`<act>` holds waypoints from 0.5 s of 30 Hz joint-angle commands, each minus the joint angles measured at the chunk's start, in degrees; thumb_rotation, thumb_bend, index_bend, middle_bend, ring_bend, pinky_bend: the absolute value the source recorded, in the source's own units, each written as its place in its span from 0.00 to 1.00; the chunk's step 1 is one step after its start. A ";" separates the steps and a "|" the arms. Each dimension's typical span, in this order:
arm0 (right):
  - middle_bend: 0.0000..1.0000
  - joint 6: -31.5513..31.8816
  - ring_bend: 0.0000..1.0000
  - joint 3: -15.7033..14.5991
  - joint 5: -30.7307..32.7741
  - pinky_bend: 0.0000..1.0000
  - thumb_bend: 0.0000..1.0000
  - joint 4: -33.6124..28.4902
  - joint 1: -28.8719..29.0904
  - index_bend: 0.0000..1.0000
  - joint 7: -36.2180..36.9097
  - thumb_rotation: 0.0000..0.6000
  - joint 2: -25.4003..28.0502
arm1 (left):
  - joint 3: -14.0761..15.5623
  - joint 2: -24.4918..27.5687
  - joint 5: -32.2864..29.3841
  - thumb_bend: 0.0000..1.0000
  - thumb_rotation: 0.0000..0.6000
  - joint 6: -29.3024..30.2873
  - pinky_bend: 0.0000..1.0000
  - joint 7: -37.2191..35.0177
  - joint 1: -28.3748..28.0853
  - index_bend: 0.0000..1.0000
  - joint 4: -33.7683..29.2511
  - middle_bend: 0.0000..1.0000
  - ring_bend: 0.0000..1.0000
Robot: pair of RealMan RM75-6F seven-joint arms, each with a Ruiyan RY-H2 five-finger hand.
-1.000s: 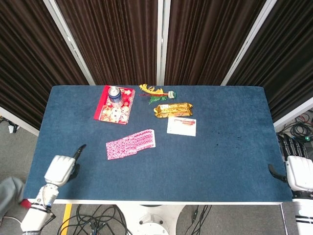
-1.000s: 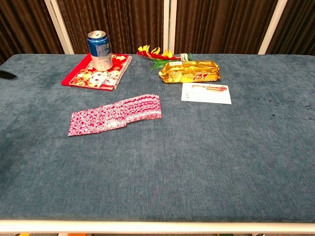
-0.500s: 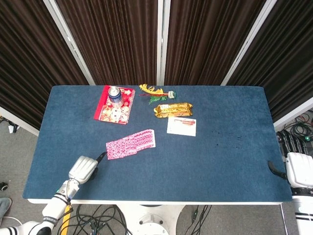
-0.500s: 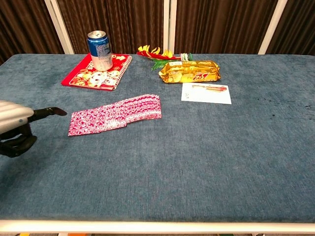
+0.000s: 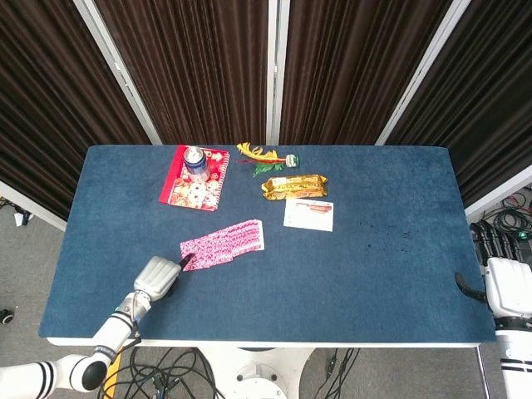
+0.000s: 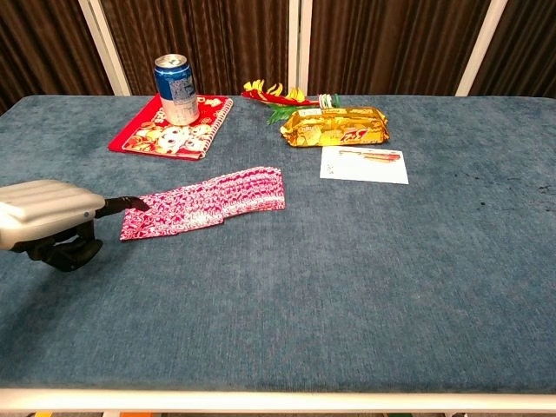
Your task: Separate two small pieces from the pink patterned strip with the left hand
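While our left hand (image 6: 52, 221) hovers at the 9 o'clock end of the pink patterned strip (image 6: 204, 202), one fingertip extended to its edge and the rest curled under holding nothing, we judge the approach step in hand. The strip lies flat on the worktop (image 6: 365, 261), left of centre. Next, we must pinch an end piece. Our right hand (image 5: 507, 287) rests at the 3 o'clock edge; it is open and empty.

On the table (image 5: 382, 266) I count one pink patterned strip (image 5: 222, 244), one drink can (image 5: 195, 163), one red booklet (image 5: 194, 189), one gold snack packet (image 5: 294, 185), one white card (image 5: 308, 214), and two robot hands: left (image 5: 155, 277), right (image 5: 507, 289).
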 commanded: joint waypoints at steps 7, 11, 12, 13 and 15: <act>0.00 -0.57 0.00 -0.24 0.08 0.00 0.21 0.91 0.26 0.00 0.28 1.00 -0.75 | 0.93 -0.76 -2.40 0.64 1.00 -0.78 0.86 0.86 -1.81 0.06 1.13 0.89 0.89; 0.00 -0.73 0.00 -0.23 0.15 0.00 0.21 1.10 0.39 0.00 0.29 1.00 -0.99 | 1.40 -1.37 -4.22 0.64 1.00 -1.37 0.86 1.95 -2.83 0.06 1.84 0.88 0.89; 0.00 -0.70 0.00 -0.24 0.17 0.00 0.21 1.15 0.37 0.00 0.34 1.00 -1.00 | 1.56 -1.40 -4.78 0.64 1.00 -1.51 0.86 2.23 -3.00 0.06 1.94 0.88 0.89; 0.00 -0.64 0.00 -0.22 0.21 0.00 0.21 1.22 0.34 0.00 0.40 1.00 -1.00 | 1.74 -1.39 -5.40 0.64 1.00 -1.58 0.86 2.57 -3.15 0.06 2.02 0.88 0.89; 0.00 -0.57 0.00 -0.19 0.33 0.00 0.21 1.44 0.26 0.00 0.58 1.00 -1.01 | 2.08 -1.27 -7.05 0.64 1.00 -1.59 0.85 3.55 -3.51 0.06 2.09 0.87 0.89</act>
